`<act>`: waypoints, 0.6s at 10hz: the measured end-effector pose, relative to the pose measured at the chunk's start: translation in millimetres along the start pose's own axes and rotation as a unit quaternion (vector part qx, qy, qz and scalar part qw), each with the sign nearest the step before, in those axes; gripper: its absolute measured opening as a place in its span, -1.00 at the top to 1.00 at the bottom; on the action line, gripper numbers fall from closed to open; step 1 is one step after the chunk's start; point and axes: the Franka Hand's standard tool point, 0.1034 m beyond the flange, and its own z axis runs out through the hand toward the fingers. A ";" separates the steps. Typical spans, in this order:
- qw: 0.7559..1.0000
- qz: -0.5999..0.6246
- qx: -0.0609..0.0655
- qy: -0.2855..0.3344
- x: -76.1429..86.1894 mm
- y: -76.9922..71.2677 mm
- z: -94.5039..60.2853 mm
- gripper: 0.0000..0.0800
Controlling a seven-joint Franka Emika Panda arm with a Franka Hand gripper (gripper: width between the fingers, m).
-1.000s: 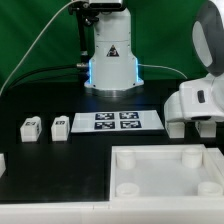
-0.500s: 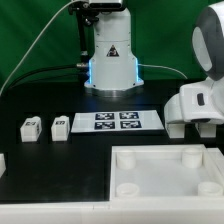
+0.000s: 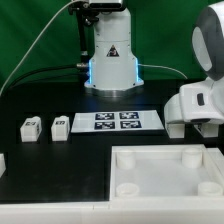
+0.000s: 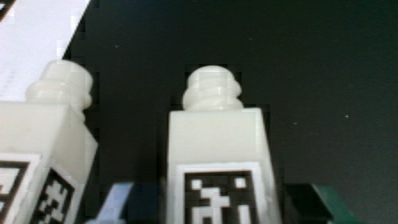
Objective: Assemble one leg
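Observation:
In the wrist view a white leg (image 4: 219,150) with a black-and-white tag lies between my gripper's (image 4: 222,207) two fingers, its rounded peg end pointing away. The jaws stand on either side of it and press against it, so the gripper is closed on the leg. A second leg (image 4: 45,140) lies close beside it. In the exterior view the gripper (image 3: 190,126) hangs low over the table at the exterior view's right, with a white leg (image 3: 174,126) showing at its side. Two more legs (image 3: 30,126) (image 3: 59,126) lie at the exterior view's left.
The large white square tray piece (image 3: 165,158) with round corner sockets lies at the front. The marker board (image 3: 115,121) lies in front of the robot's base (image 3: 112,60). A white strip (image 4: 36,40) runs past the legs in the wrist view.

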 end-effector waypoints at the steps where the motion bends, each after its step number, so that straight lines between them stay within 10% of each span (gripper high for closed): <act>1: 1.000 0.000 0.000 0.000 0.0 0.0 0.0 0.28; 6: 1.000 0.000 0.000 0.000 0.0 0.0 0.0 0.28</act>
